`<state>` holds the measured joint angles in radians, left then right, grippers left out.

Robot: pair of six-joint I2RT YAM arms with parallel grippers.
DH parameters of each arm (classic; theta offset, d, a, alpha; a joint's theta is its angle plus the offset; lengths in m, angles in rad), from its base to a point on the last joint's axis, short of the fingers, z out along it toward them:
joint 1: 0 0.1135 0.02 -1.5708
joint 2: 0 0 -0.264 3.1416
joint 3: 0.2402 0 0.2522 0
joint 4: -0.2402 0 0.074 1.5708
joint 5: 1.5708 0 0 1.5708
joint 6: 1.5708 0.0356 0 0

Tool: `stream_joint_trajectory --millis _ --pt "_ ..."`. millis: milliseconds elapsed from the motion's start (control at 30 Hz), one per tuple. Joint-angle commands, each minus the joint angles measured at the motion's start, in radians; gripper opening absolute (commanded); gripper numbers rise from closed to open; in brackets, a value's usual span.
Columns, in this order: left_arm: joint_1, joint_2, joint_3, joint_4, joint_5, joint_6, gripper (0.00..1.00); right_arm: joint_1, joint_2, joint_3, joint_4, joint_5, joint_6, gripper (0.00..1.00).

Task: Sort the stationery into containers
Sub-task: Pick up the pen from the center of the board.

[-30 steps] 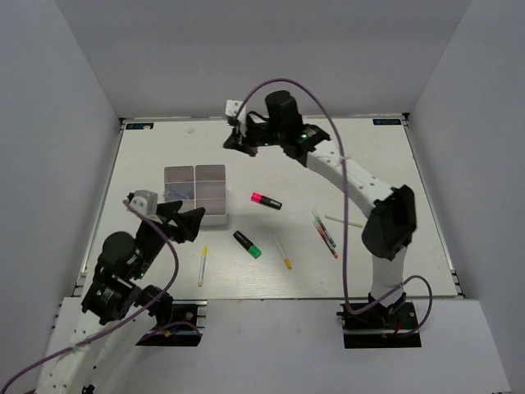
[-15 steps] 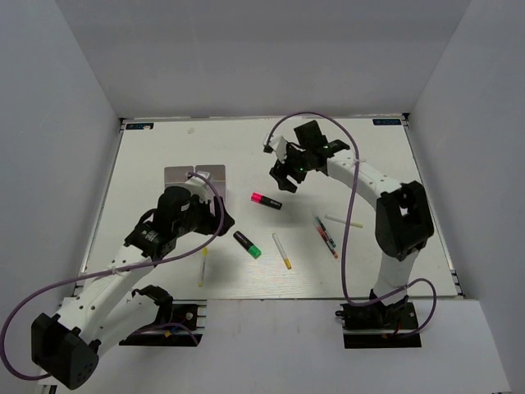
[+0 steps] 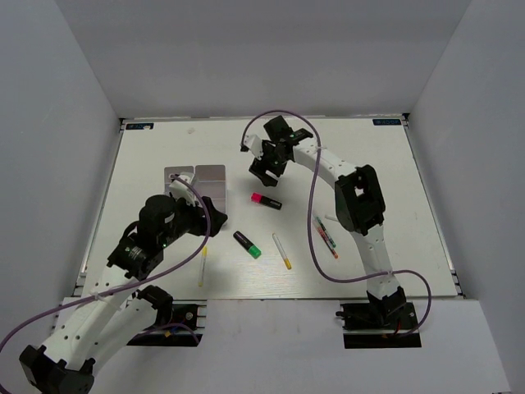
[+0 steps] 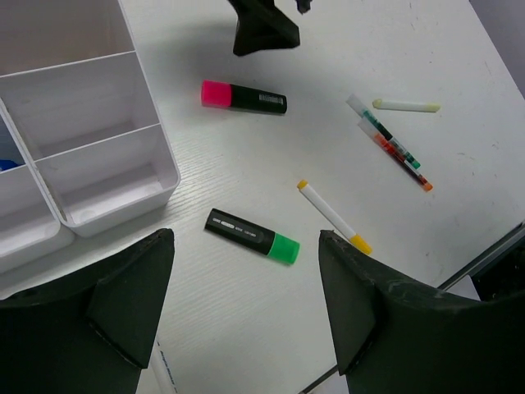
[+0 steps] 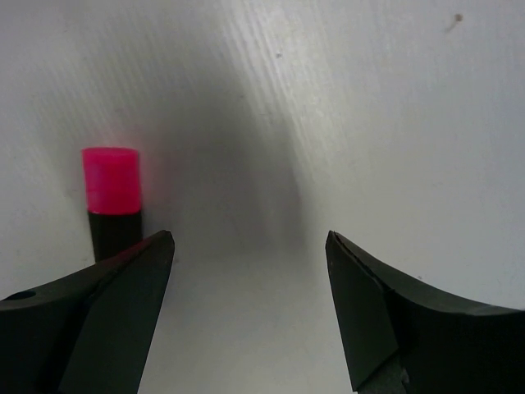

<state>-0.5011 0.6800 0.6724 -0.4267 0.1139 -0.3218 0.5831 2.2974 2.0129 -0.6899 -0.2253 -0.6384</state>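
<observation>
The right gripper hangs low over the white table, jaws spread wide and empty. The pink-capped highlighter lies just off one finger rather than between the two, a line-up that looks a shade short of a grasp. The left gripper, equally wide and holding nothing, looks down on the green-tipped highlighter, seemingly its own next pick. The divided white container sits just beside that arm, handy for a drop. A yellow-tipped white pen and a pair of thin pens lie loose and unsorted, farther right.
</observation>
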Motion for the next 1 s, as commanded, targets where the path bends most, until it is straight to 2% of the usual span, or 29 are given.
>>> stream_joint_trajectory --millis 0,267,800,967 --pt "0.004 -0.008 0.026 -0.011 -0.019 0.010 0.81 0.046 -0.042 -0.022 -0.047 0.026 -0.033 0.81" --pt "0.004 -0.008 0.026 -0.011 -0.010 0.010 0.81 0.070 -0.075 -0.083 -0.033 -0.037 -0.012 0.79" --pt "0.004 -0.036 0.026 -0.011 -0.019 0.010 0.81 0.118 -0.056 -0.143 -0.005 -0.022 0.016 0.79" --pt "0.004 -0.036 0.026 -0.011 -0.019 0.010 0.81 0.133 -0.058 -0.166 0.016 0.018 0.028 0.74"
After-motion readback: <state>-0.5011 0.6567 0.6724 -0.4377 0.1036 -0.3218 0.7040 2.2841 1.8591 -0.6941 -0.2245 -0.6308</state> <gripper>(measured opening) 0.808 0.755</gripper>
